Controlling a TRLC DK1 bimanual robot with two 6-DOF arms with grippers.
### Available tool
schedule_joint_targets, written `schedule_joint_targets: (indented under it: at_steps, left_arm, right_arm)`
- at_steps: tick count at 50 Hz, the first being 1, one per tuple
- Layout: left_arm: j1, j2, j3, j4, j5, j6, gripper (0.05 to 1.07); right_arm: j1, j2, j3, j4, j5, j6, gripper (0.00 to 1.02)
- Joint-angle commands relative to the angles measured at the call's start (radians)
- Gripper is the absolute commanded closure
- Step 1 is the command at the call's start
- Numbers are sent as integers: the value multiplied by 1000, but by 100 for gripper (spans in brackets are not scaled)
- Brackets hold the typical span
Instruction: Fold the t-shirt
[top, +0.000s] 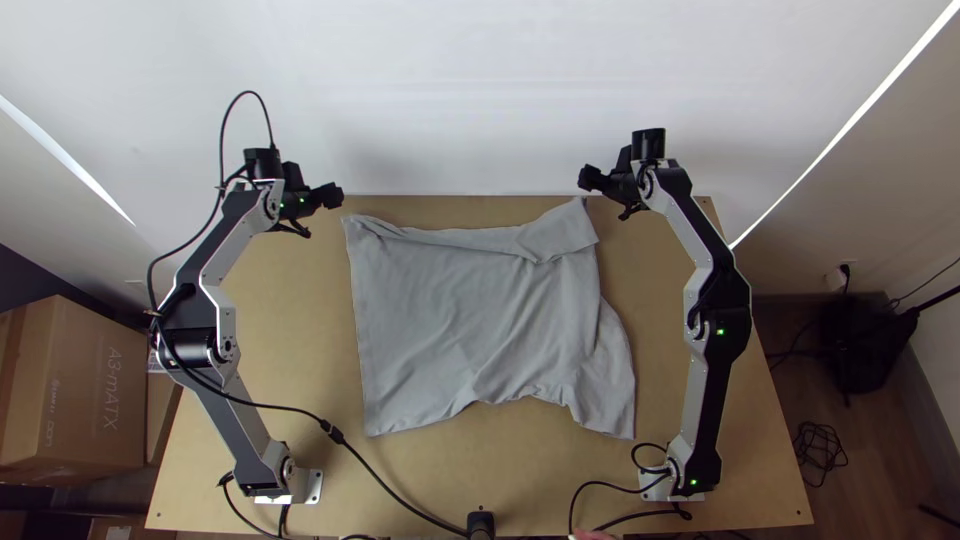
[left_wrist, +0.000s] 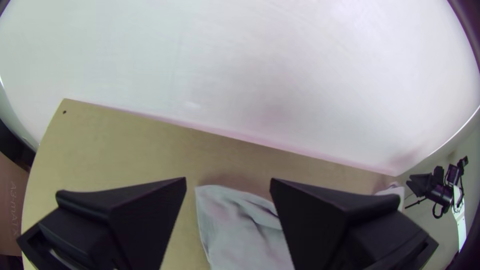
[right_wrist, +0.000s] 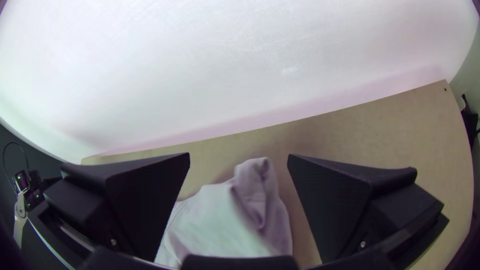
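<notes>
L gripper (top: 332, 196) & R gripper (top: 588, 179) both apart, t-shirt (top: 470, 315) corners near, below. Prob. pre-grasp; next: lower, pinch corners, fold.

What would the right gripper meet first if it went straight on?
Likely the shirt: its far corner shows between the open fingers of the right gripper, though depth is unclear.
</notes>
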Motion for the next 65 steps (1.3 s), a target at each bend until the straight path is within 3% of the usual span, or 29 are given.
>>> schedule_joint_targets:
  at_steps: [1,7,14,20,26,32,39,51,57,65]
  left_arm:
    - [22,-78,19,-36,-3,-23,9]
    - [33,-164,22,-92,3,-23,9]
    - [41,-287,22,-187,17,-23,9]
    - [45,-388,21,-278,43,-23,9]
    - [50,-477,11,-350,64,-23,9]
    - [51,-568,-25,-382,74,-20,9]
    - [48,-649,-74,-417,86,-20,9]
    - [13,-758,-165,-428,86,-22,9]
    - [10,-786,-182,-439,86,-25,9]
    - [10,-806,-188,-462,86,-25,9]
  right_arm:
    - [-9,-101,-12,-18,14,21,4]
    - [-21,-178,14,-107,17,38,4]
    - [-49,-302,25,-333,15,44,4]
    - [-90,-408,4,-540,11,10,4]
    - [-176,-517,-108,-653,-20,-106,4]
    - [-302,-612,-263,-713,-160,-243,5]
    - [-388,-655,-418,-844,-215,-358,5]
    - [-402,-705,-766,-834,-249,-493,5]
    - [-405,-705,-851,-790,-312,-508,11]
    - [-396,-681,-912,-733,-322,-507,19]
